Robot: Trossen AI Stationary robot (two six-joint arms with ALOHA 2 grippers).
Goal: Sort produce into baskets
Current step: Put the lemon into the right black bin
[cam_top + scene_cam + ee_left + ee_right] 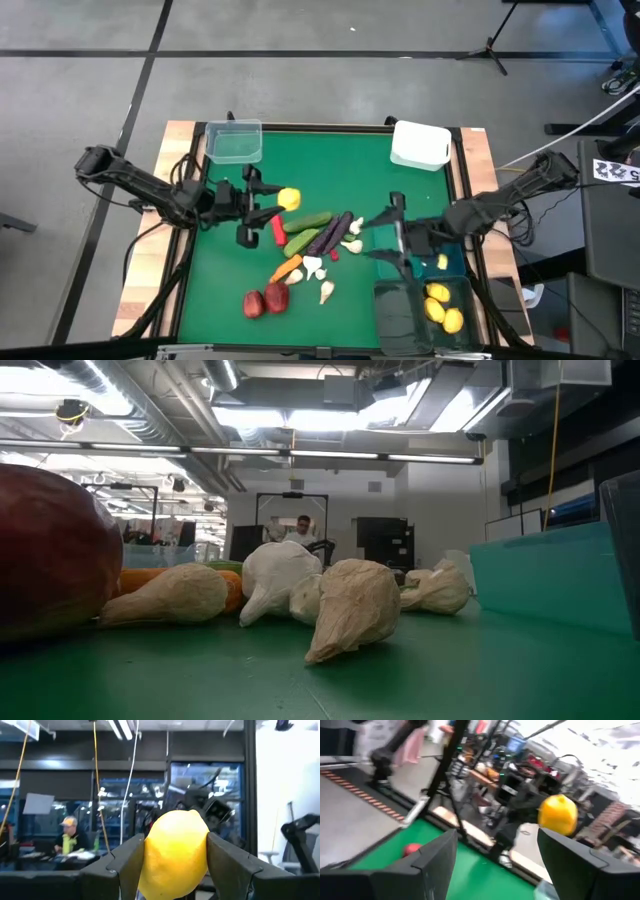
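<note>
at the near right corner of the green table (220, 290), three lemons (441, 305) lie in a dark grey-green basket (462, 290). just behind it the right tool (388, 232) hangs with its jaws apart and bare. the heap of produce (310, 255) lies mid-table: garlic (350, 605), cucumbers, eggplants, carrot, red fruit. farther left, the left tool (175, 855) grips a lemon (174, 852) clear of the table. the clear basket (234, 140) and the white basket (420, 144) stand at the far edge.

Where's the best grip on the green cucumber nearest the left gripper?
Grip the green cucumber across its narrow middle, coming straight down. It lies flat and long, with a red pepper at one end and a second cucumber alongside, but its top and far side are open.
</note>
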